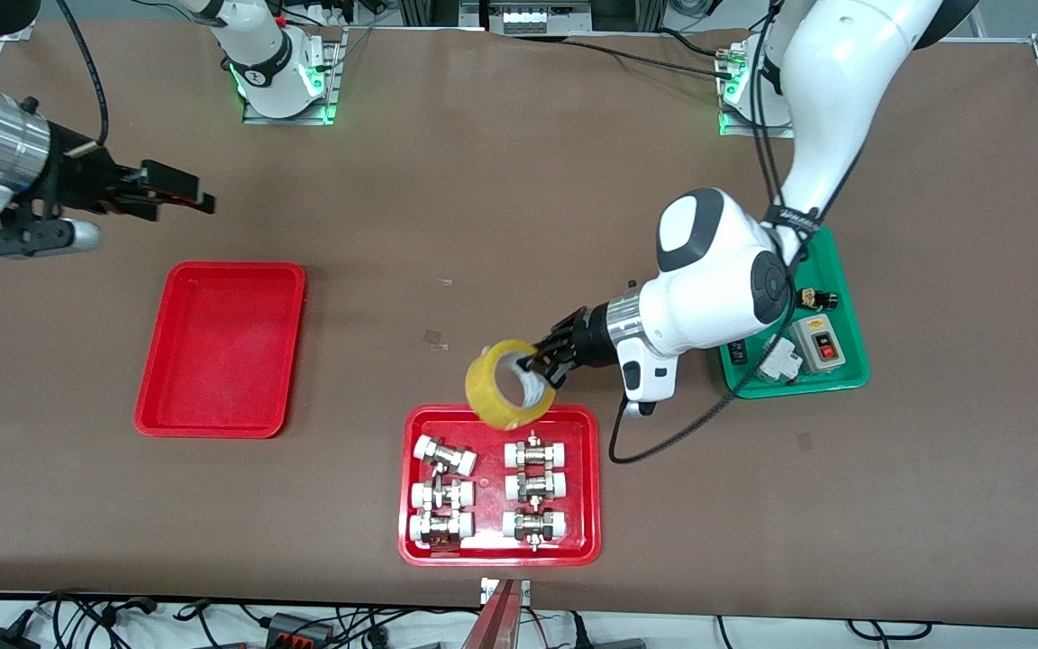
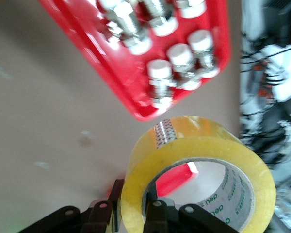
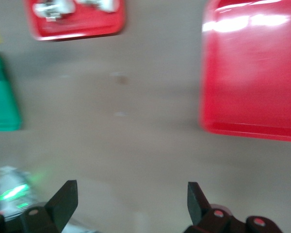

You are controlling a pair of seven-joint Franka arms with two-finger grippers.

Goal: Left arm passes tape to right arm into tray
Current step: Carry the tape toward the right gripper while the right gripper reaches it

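Left hand (image 1: 544,363) clamped on the tape (image 1: 508,383) — one finger (image 2: 154,217) inside the white core, the other against the yellow outer wall. Roll held off the tabletop (image 1: 519,180), tilted on edge, over the rim of the red fittings tray (image 1: 588,478) on the side farther from the front camera. Six metal-and-white pipe fittings (image 1: 534,453) lying in that tray in two columns.

Right hand (image 1: 178,194) up in the air over bare tabletop, just past the plain red tray's (image 1: 222,347) edge farther from the front camera — fingers (image 3: 63,201) spread wide, nothing between them. Plain red tray sitting toward the right arm's end, well apart from the tape.

Green tray (image 1: 843,297) toward the left arm's end, partly covered by the left arm (image 1: 735,279), with small switch-like parts inside.
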